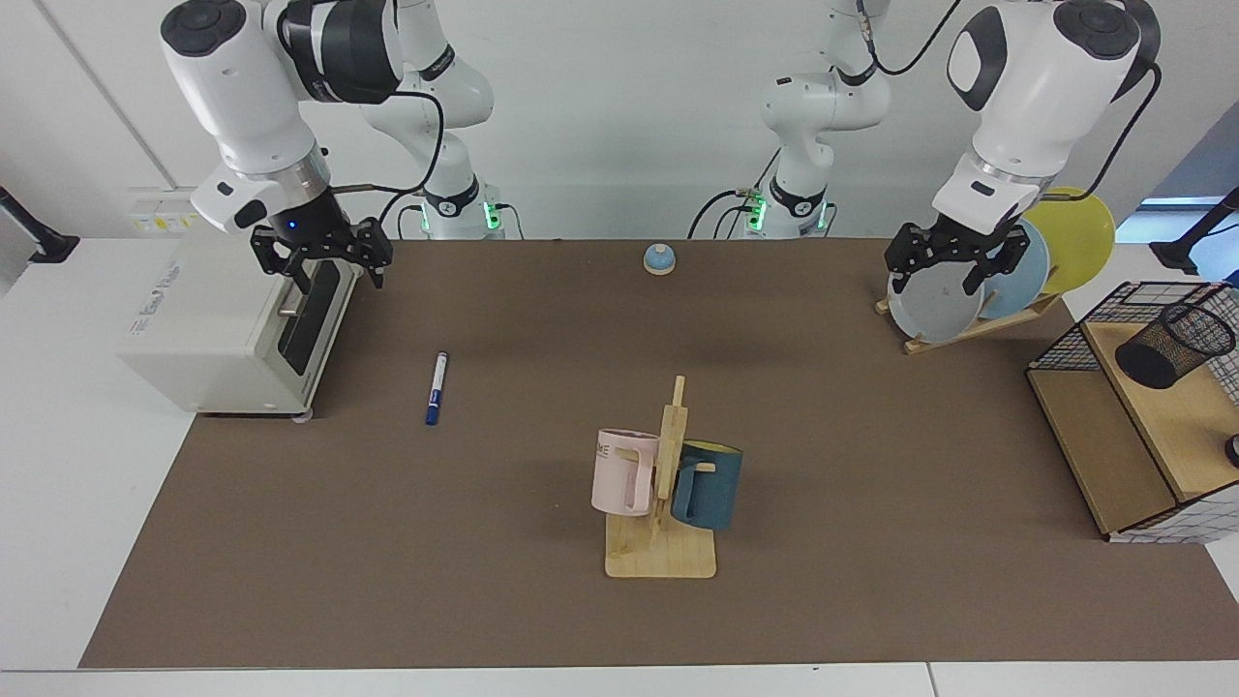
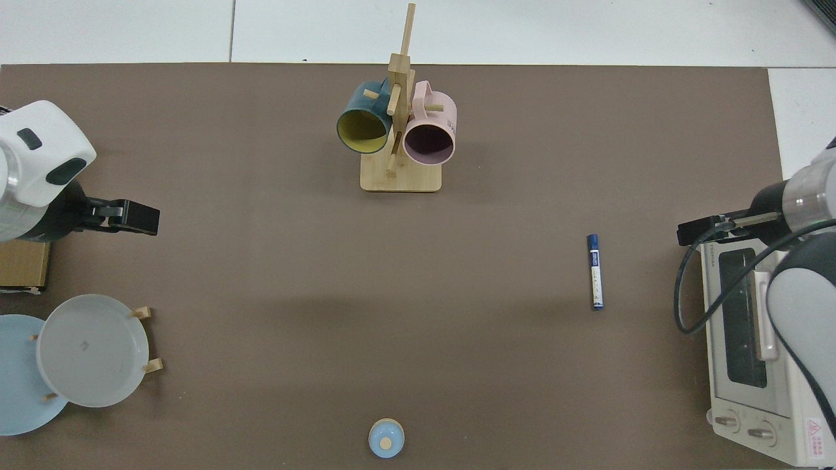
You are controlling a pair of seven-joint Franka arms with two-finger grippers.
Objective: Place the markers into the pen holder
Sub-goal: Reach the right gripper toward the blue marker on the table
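Observation:
The marker (image 1: pixel 437 388), white with a blue label and dark blue cap, lies flat on the brown mat, right of the toaster oven; in the top view the marker (image 2: pixel 594 271) is seen lengthwise. The pen holder (image 1: pixel 1174 345), a black mesh cup, rests tilted on a wooden shelf at the far right edge and is out of the top view. My right gripper (image 1: pixel 323 273) hangs open over the oven's front corner, up-left of the marker; from above the right gripper (image 2: pixel 695 233) is well apart from it. My left gripper (image 1: pixel 953 279) stands open before the plates, its body (image 2: pixel 134 217) at the mat's right.
A white toaster oven (image 1: pixel 232 324) stands at the left. A wooden mug rack (image 1: pixel 663 484) with a pink and a teal mug is mid-table. A plate rack (image 1: pixel 958 300), a small blue bell (image 1: pixel 659 258) and a black wire basket (image 1: pixel 1113 319) around the shelf are also there.

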